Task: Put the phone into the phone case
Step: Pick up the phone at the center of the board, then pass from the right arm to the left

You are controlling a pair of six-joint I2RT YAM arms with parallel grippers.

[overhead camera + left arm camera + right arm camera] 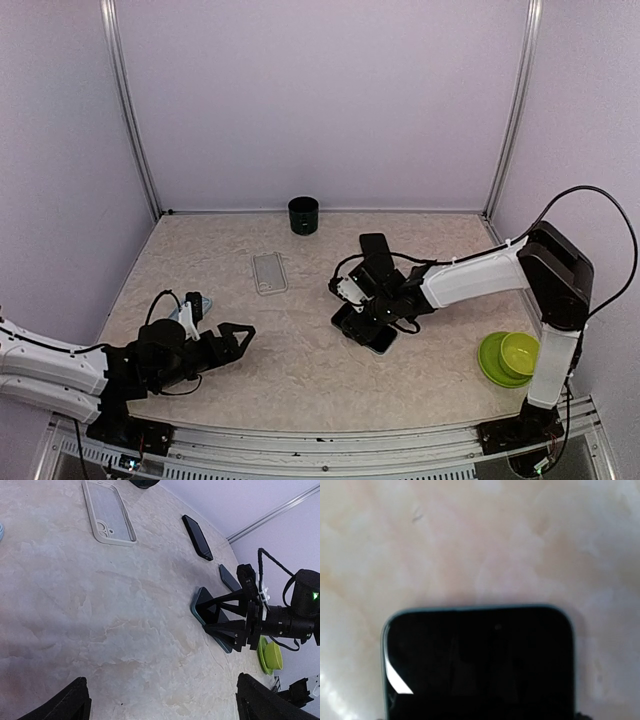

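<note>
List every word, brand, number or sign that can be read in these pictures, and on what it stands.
There are none to read. The phone shows only a black screen with a glare. The case, the cup and the bowl bear no visible print.

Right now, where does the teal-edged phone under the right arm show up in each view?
Top external: teal-edged phone right of centre, partly hidden under the right arm.
Left wrist: right of centre, under that arm's fingers.
Right wrist: its end fills the lower half.
Shared landmark: green bowl, right of the phone in top external and left wrist; right wrist shows only table.
</note>
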